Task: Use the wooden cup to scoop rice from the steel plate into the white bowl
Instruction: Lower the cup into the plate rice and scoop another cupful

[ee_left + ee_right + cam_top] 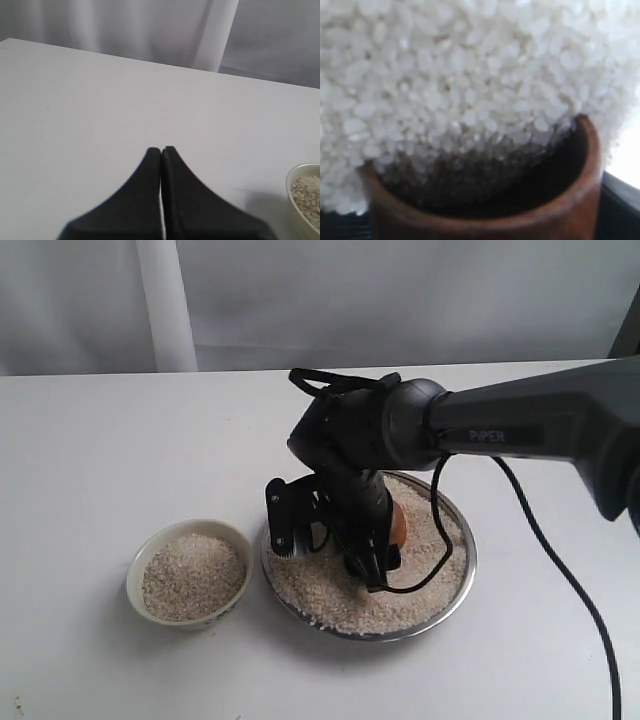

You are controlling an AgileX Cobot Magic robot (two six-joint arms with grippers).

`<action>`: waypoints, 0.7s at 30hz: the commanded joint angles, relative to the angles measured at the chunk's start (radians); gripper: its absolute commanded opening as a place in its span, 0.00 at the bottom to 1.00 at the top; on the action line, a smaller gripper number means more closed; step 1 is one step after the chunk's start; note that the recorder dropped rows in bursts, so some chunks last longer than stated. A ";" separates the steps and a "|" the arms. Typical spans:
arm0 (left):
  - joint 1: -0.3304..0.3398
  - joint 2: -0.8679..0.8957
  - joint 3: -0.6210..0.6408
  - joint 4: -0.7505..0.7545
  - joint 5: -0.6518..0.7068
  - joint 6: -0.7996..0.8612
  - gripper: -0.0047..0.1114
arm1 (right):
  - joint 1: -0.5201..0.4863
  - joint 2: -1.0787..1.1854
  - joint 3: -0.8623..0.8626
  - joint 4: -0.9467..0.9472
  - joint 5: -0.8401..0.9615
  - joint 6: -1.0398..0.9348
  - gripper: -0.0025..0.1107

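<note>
You are mid-scoop: right gripper [345, 540] clamping the wooden cup [485, 220], mouth dug into the rice [330, 600] in the steel plate [455, 590], left gripper [161, 150] closed and empty; next, level it, lift, and carry to the white bowl [135, 575] at nine o'clock.

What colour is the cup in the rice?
The wooden cup is reddish-brown with a dark inside, seen best in the right wrist view.

My right arm [520, 430], clamped on the wooden cup [398, 525], hung low across the steel plate [470, 562], barring it from above. The white bowl [135, 570] stood just beside its rim. Bare table [100, 100] lay ahead of my left gripper [161, 149].
</note>
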State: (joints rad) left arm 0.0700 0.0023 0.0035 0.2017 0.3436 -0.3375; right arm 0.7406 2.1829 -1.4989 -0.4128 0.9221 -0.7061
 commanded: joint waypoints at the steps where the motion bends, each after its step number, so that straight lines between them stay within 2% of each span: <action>1: 0.000 -0.002 -0.004 -0.005 -0.006 -0.002 0.04 | -0.023 -0.022 -0.003 0.153 -0.071 -0.016 0.02; 7: 0.000 -0.002 -0.004 -0.005 -0.006 -0.002 0.04 | -0.068 -0.073 0.061 0.205 -0.138 -0.057 0.02; 17: 0.000 -0.002 -0.004 -0.005 -0.006 -0.002 0.04 | -0.158 -0.180 0.325 0.469 -0.486 -0.187 0.02; 21: 0.000 -0.002 -0.004 -0.005 -0.006 -0.002 0.04 | -0.172 -0.188 0.383 0.542 -0.565 -0.214 0.02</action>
State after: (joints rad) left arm 0.0700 0.0023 0.0035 0.2017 0.3436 -0.3375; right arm 0.5780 2.0036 -1.1558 0.0625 0.4162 -0.8892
